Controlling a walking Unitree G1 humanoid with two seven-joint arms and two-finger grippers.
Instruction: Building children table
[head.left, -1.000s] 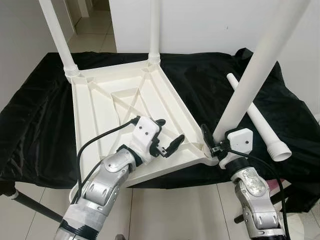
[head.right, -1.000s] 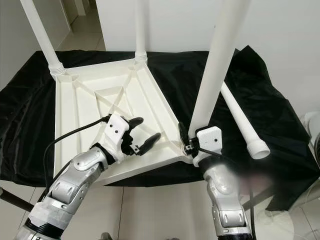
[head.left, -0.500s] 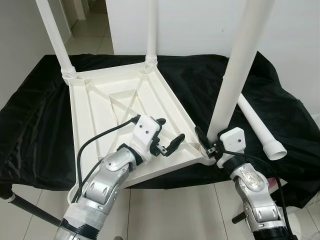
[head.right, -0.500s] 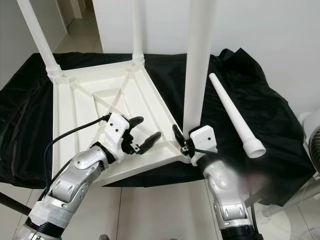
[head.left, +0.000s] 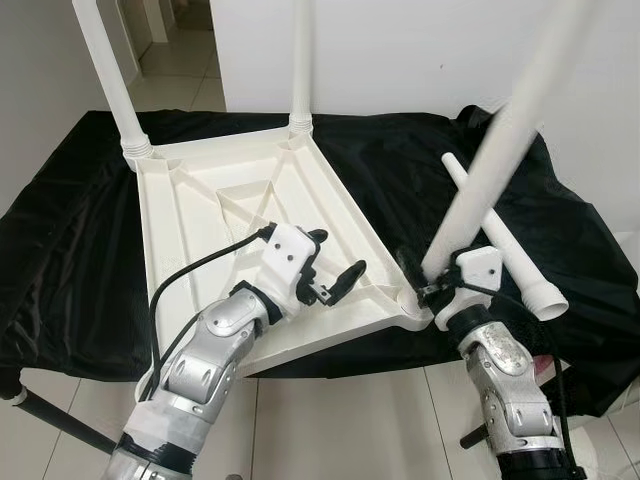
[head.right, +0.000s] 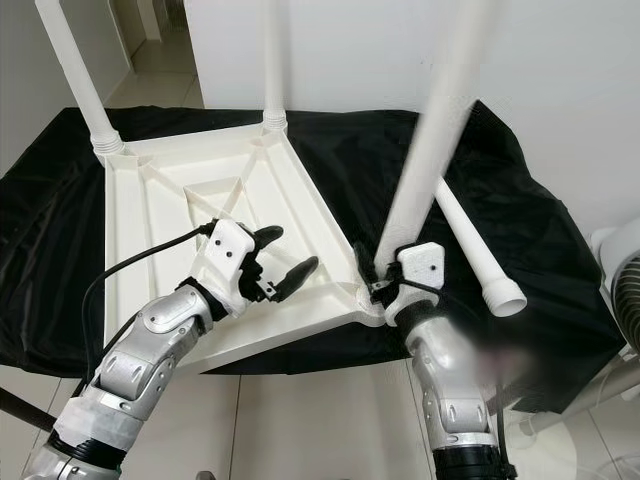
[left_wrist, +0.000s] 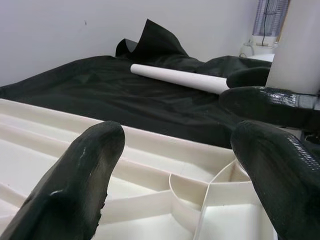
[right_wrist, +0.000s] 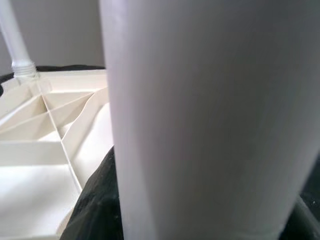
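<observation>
1. A white plastic table top (head.left: 240, 210) is laid upside down on a black cloth (head.left: 70, 250), ribbed underside up, with its near right corner at the cloth's front edge.

2. Two white legs are seen standing upright in the far corners: the far left leg (head.left: 105, 75) and the far right leg (head.left: 301, 60).

3. A third leg (head.left: 490, 160) is gripped near its lower end by the right gripper (head.left: 428, 285), whose fingers are closed around it. The leg is tilted up and to the right, and its lower end is held at the near right corner socket (head.left: 410, 312) of the table top. Its upper part is blurred. Whether the end is seated in the socket cannot be told.

4. In the right wrist view, the held leg is seen very close, with the ribbed underside and one upright leg behind it.

5. The left gripper (head.left: 335, 272) is held over the underside near the same corner, its fingers (left_wrist: 85, 165) spread wide with nothing between them.

6. A fourth leg (head.left: 505, 245) is left lying on the cloth to the right of the table top, its wider open end toward the front edge.
</observation>
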